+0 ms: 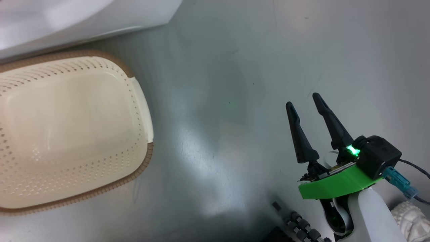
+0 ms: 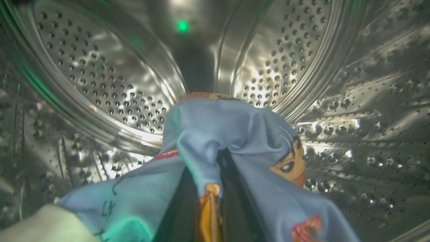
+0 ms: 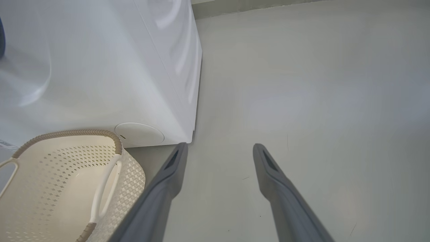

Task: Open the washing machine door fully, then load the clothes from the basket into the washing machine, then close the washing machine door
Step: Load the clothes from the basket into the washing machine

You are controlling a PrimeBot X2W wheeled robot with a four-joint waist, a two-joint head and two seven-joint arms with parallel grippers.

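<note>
Hanging inside the washer's drum, the clothes drape over the left gripper, a light blue piece with cartoon prints covering its tips and an orange strip trailing down between the two dark fingers. That gripper is closed on the fabric, pinching the bunched fold at its middle. The cloth is held clear of the perforated steel wall, which curves around it on every side, with the drum's back straight beyond the bundle. Outside the washer, the right gripper hovers over bare grey floor with its fingers spread wide, holding and touching nothing. From its wrist camera, one fingertip lines up with the washer's lower front corner, though whether it is close to that corner cannot be told. The basket sits on the floor just in front of the washer's base, well apart from the right gripper, with open floor stretching away beside the washer's side panel.
</note>
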